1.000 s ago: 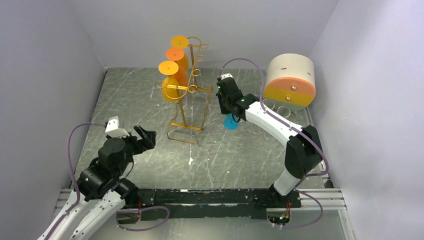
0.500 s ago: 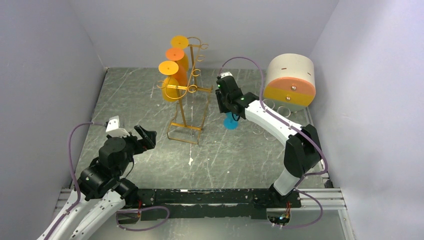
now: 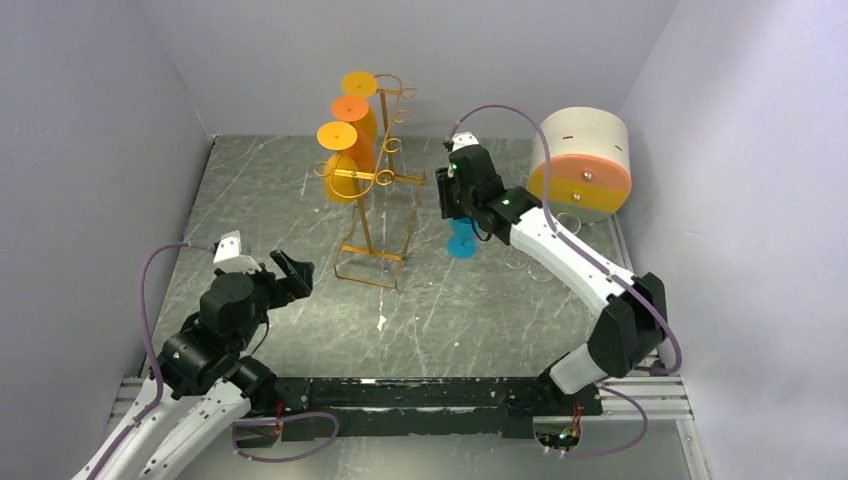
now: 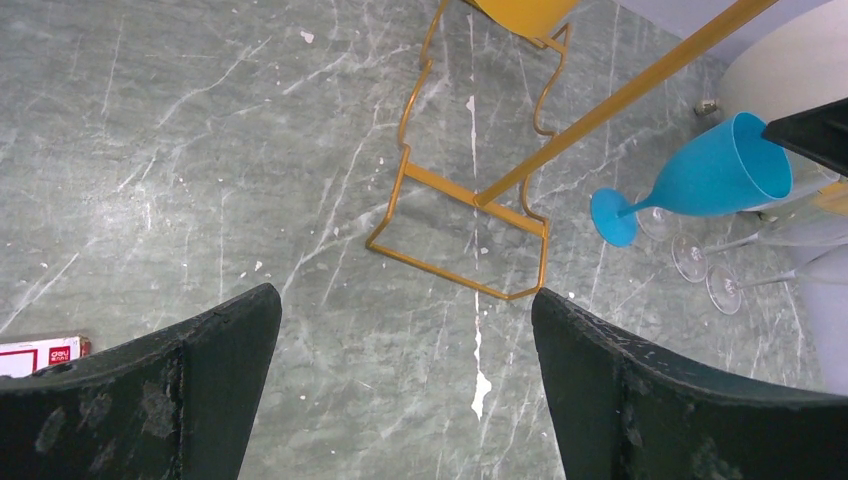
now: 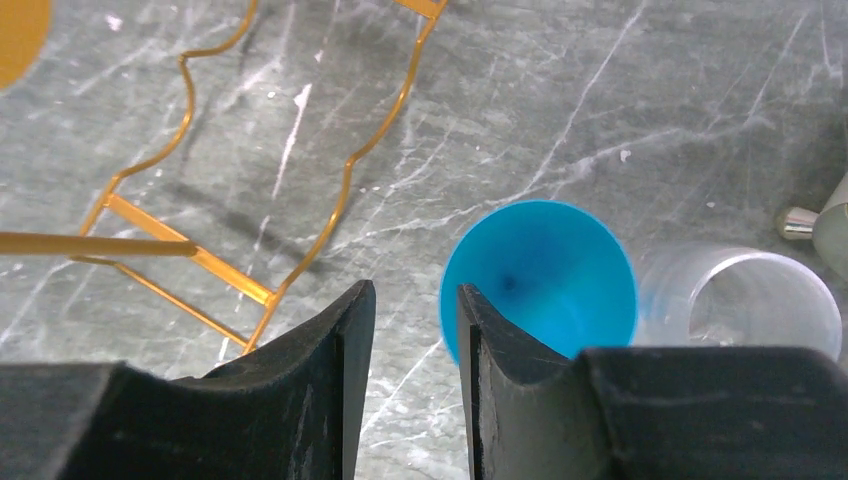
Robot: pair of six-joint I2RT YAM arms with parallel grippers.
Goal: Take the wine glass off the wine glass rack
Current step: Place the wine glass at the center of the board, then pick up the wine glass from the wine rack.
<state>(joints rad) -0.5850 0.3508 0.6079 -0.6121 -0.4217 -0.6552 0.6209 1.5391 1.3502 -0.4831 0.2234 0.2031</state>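
Note:
The gold wire wine glass rack (image 3: 380,200) stands at the table's centre back, with several orange and yellow wine glasses (image 3: 345,140) hanging from its left hooks. Its base shows in the left wrist view (image 4: 460,250) and the right wrist view (image 5: 200,260). A blue wine glass (image 3: 462,242) stands on the table right of the rack. My right gripper (image 3: 456,200) hovers just above it, jaws slightly apart and empty (image 5: 415,290), with the blue bowl (image 5: 540,275) beside the right finger. My left gripper (image 3: 290,272) is wide open and empty (image 4: 405,300), near the front left.
A white drum with an orange and yellow face (image 3: 582,165) lies at the back right. Clear glasses (image 3: 560,220) stand in front of it, next to the blue glass (image 4: 715,175), and one shows in the right wrist view (image 5: 740,300). Walls close in on both sides.
My right arm has risen a little, lifting the gripper higher above the blue glass. The blue glass, the rack and my left arm have not moved.

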